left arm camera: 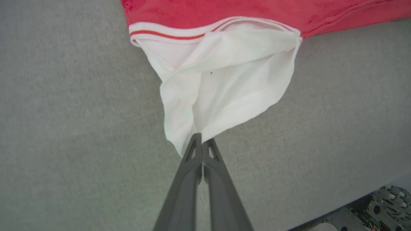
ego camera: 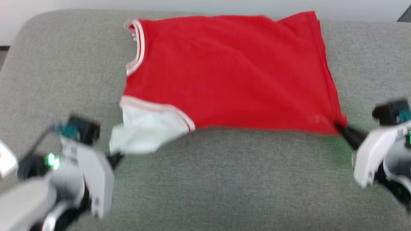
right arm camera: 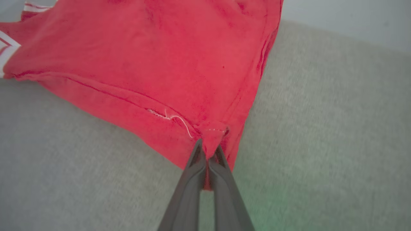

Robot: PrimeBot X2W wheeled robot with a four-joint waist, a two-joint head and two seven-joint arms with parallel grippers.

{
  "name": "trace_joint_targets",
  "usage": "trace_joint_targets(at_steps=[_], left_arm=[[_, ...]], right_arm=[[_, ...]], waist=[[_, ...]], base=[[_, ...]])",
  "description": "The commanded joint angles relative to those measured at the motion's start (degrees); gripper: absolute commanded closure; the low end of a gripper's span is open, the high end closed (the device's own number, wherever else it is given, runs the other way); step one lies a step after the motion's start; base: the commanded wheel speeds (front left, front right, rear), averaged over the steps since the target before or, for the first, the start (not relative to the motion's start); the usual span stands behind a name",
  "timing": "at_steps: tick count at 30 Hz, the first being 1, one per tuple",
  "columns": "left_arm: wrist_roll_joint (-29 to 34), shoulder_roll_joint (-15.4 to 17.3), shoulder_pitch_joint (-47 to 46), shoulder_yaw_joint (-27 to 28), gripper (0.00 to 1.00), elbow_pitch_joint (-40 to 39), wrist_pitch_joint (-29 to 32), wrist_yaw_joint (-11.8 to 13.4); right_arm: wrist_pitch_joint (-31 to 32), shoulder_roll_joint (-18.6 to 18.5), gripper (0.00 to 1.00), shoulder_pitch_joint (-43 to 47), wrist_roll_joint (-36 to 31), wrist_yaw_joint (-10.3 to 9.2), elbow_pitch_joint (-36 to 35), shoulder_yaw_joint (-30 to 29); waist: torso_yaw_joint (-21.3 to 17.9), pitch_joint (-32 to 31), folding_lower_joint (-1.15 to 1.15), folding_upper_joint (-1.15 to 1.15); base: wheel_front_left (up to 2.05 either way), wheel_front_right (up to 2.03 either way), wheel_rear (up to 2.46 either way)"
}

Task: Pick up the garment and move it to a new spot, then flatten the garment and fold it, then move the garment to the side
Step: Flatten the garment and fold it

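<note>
Head view caught the red garment (ego camera: 231,73) spread across upper centre of a grey fabric surface (ego camera: 224,179), left tool (ego camera: 115,158) pinched shut on its white sleeve (ego camera: 144,131) tip, right tool (ego camera: 342,130) clamped on the lower-right hem corner; open surface stretched below.

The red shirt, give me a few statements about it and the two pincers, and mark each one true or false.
1. The shirt lies spread on a grey cushion. True.
2. The left pincer is shut on the white sleeve. True.
3. The right pincer hangs open above the shirt. False: it is shut on the shirt's red bottom corner.
4. A big number shows on the side facing up. False: that side is plain red, with striped trim at the neck and armhole.
</note>
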Motion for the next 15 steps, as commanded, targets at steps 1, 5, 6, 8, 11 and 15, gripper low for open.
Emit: trace_joint_targets(at_steps=[1, 5, 6, 8, 11, 15], left_arm=[[-0.9, 0.9, 2.0, -0.2, 1.0, -1.7, -0.1, 1.3], [-5.2, 4.8, 9.3, -0.9, 1.0, -8.6, -0.4, 6.6], [-6.3, 5.5, 11.0, -1.2, 1.0, -10.0, -0.4, 7.7], [-7.9, 7.1, 13.7, -1.7, 1.0, -12.3, -0.4, 9.8], [-10.1, 8.8, 16.7, -2.4, 1.0, -15.3, 0.1, 12.0], [-11.9, 10.3, 19.0, -2.7, 1.0, -17.9, 0.1, 14.1]], right_arm=[[1.5, -0.4, 1.0, 2.5, 0.6, -0.11, -1.4, -0.7], [8.7, -1.1, 1.0, 11.9, 2.3, -0.11, -8.7, -3.7], [10.3, -0.8, 1.0, 14.2, 2.9, -0.11, -10.5, -4.9], [14.0, -0.9, 1.0, 18.5, 3.0, -0.11, -14.2, -6.5], [19.2, -0.6, 1.0, 24.0, 3.9, -0.1, -19.3, -9.0], [24.7, -0.3, 1.0, 29.5, 4.4, -0.11, -24.9, -12.5]], waist=[[-0.3, -0.3, 0.0, 0.0], [-0.6, -0.3, 0.0, 0.0], [-0.5, -0.3, 0.0, 0.0], [-0.5, -0.3, 0.0, 0.0], [-0.2, 0.0, 0.0, 0.0], [0.1, 0.6, 0.0, 0.0]], base=[[0.0, 0.0, 0.0], [0.0, 0.0, 0.0], [0.0, 0.0, 0.0], [0.0, 0.0, 0.0], [0.0, 0.0, 0.0], [0.0, 0.0, 0.0]])
